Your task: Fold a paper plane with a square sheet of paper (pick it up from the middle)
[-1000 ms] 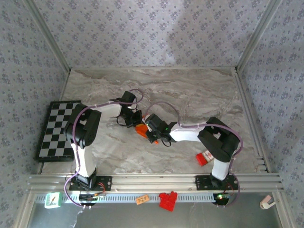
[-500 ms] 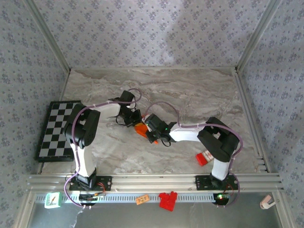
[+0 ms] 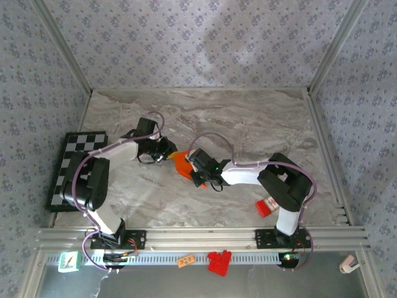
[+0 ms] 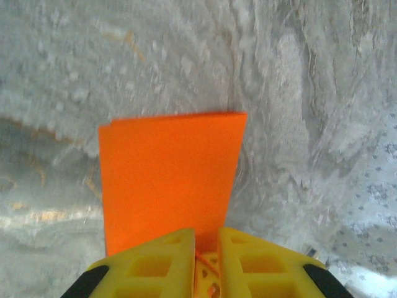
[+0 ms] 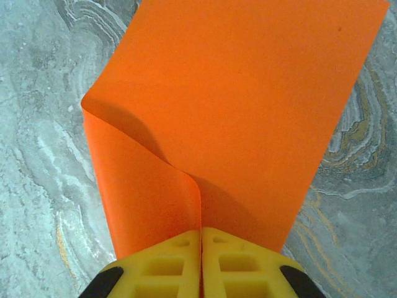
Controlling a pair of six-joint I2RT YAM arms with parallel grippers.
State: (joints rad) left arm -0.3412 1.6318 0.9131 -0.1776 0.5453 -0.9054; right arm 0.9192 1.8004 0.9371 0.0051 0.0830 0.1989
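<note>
matt paper sheet point(image 5: 248, 112), glossy marbled table point(image 5: 37, 155)

No text can be read; the marks on the small orange tag point(image 3: 185, 261) and the red-and-white box point(image 3: 267, 207) are too small.

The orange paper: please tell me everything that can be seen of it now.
The orange paper is thin, plain and bright, held near the middle of the marble table. It looks doubled over, one side curling in a soft round bend. The right gripper is shut on one edge; the left gripper, fingers slightly apart, straddles another, grip unclear.
</note>
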